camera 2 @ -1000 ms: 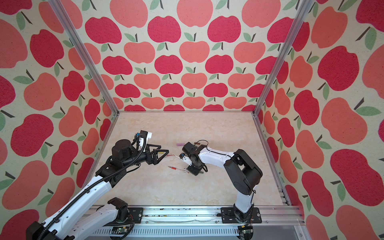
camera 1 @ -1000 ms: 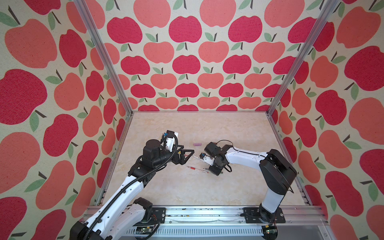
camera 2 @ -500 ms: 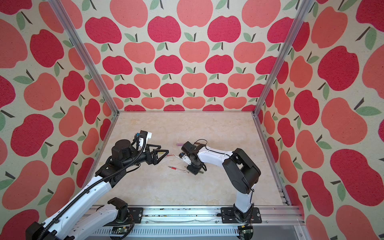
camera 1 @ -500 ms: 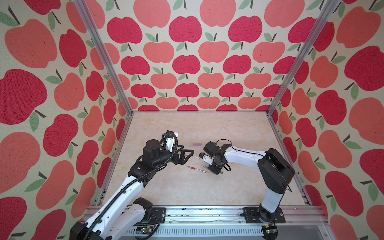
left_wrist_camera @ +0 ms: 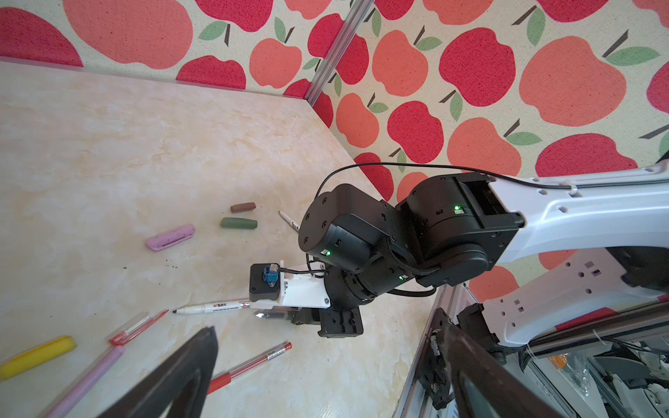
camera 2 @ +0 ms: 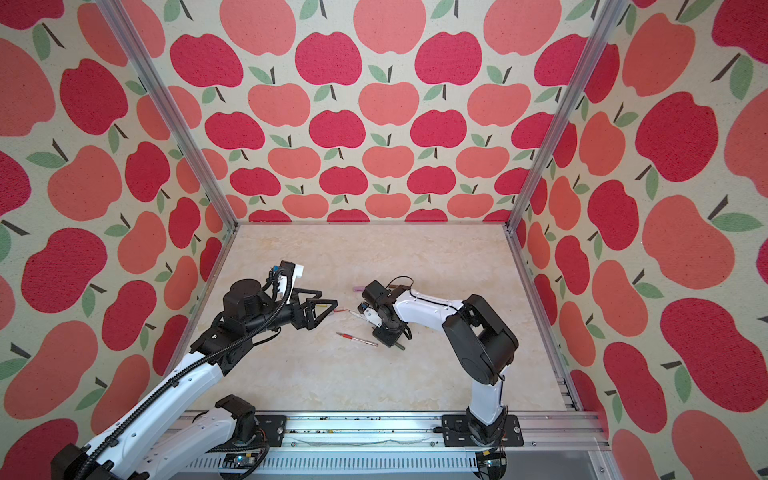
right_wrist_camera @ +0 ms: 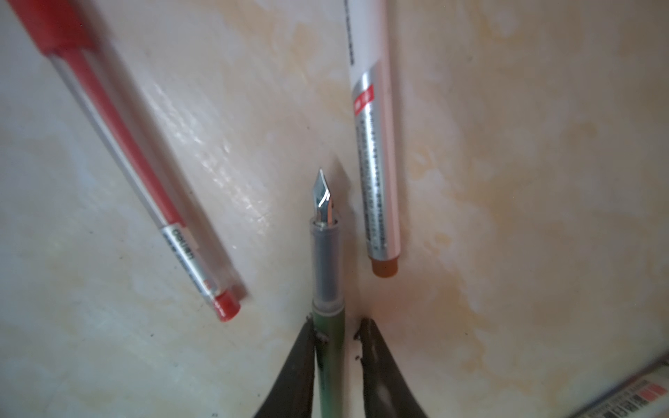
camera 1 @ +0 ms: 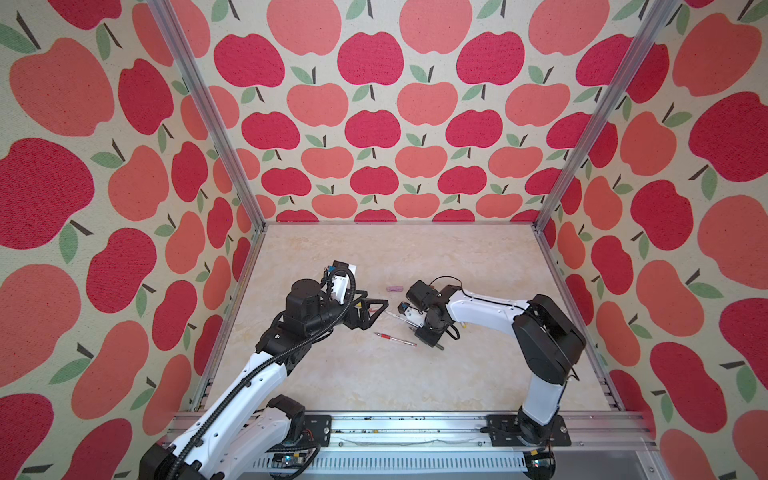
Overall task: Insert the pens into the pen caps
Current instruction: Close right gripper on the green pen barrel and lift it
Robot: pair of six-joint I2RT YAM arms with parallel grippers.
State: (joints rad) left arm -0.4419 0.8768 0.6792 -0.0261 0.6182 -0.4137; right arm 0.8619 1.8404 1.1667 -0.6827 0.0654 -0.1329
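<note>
Apple-print walls close in a pale marbled worktop (camera 1: 457,257), and the pens and caps lie scattered about its middle, well clear of every edge. Down at the surface, the right hand (right_wrist_camera: 338,325) has its fingers astride the dark green pen (right_wrist_camera: 327,253) — one finger touches the barrel, and a sliver of worktop shows beside the other. They stand narrowly apart, not clamped. That pen's steel nib is bared and points away from the hand. It lies between the red pen (right_wrist_camera: 144,163) and the white-and-brown pen (right_wrist_camera: 373,144), close to both and touching neither.

On the left side of the group, the left hand (camera 1: 376,313) hangs above the worktop with its fingers spread wide, holding nothing. The lilac cap (camera 1: 394,288) lies on the back-edge side of the pens. In the left wrist view the dark green cap (left_wrist_camera: 239,223) and brown cap (left_wrist_camera: 243,207) lie near each other beside the right arm. The yellow cap (left_wrist_camera: 36,353), pink pen (left_wrist_camera: 87,380) and red cap (left_wrist_camera: 134,327) lie below the left hand's fingers.
</note>
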